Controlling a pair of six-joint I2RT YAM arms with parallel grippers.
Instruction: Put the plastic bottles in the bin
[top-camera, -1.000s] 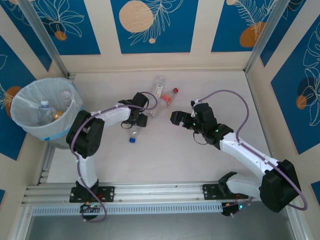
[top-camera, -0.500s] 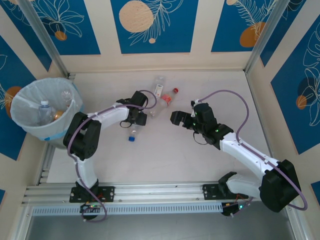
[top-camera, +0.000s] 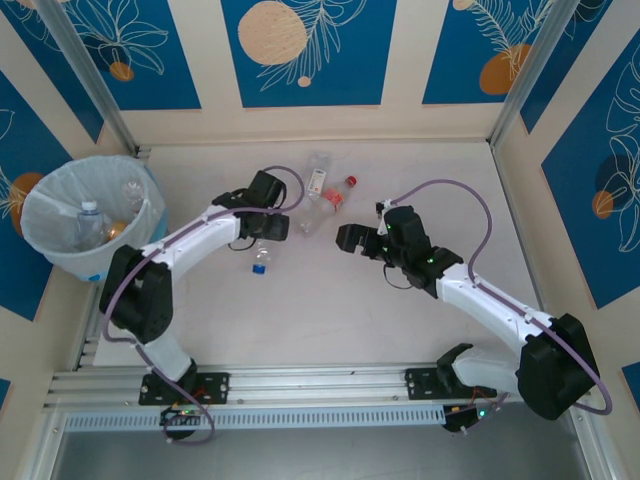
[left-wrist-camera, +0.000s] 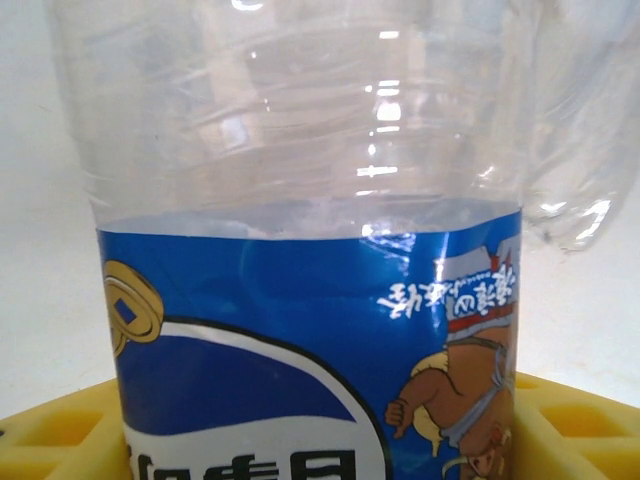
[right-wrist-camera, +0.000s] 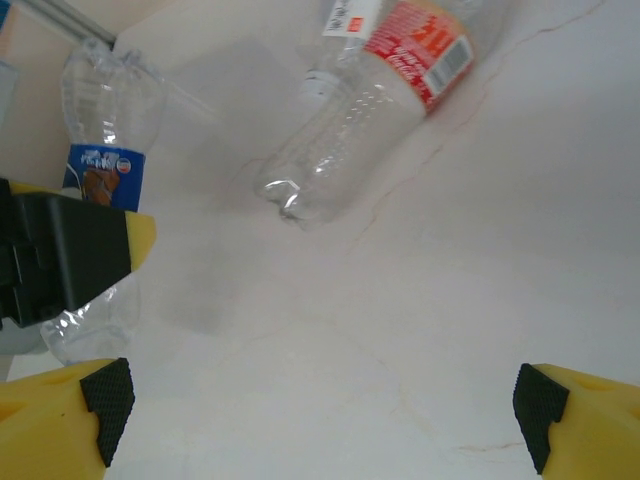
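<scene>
My left gripper (top-camera: 267, 232) is shut on a clear plastic bottle with a blue label (left-wrist-camera: 300, 330). Its blue cap (top-camera: 260, 266) points toward the near edge, and yellow fingers (left-wrist-camera: 60, 430) show on both sides of the label. The right wrist view shows the same bottle (right-wrist-camera: 105, 165) in the left gripper. Two more plastic bottles lie at the back centre: one with a red label and red cap (top-camera: 330, 198) and a clear one with a white label (top-camera: 318, 168). My right gripper (top-camera: 350, 240) stands open just right of them, above bare table (right-wrist-camera: 320, 400). The bin (top-camera: 60, 180) stands at the far left.
The bin's white bag holds several bottles (top-camera: 90, 215). Blue and cream wall panels (top-camera: 300, 60) close off the back and sides. A metal rail (top-camera: 300, 385) runs along the near edge by the arm bases.
The left gripper has closed in on the blue-labelled bottle and lifted it straight up. The bottle's cap has shifted up and left. The right arm has barely moved.
</scene>
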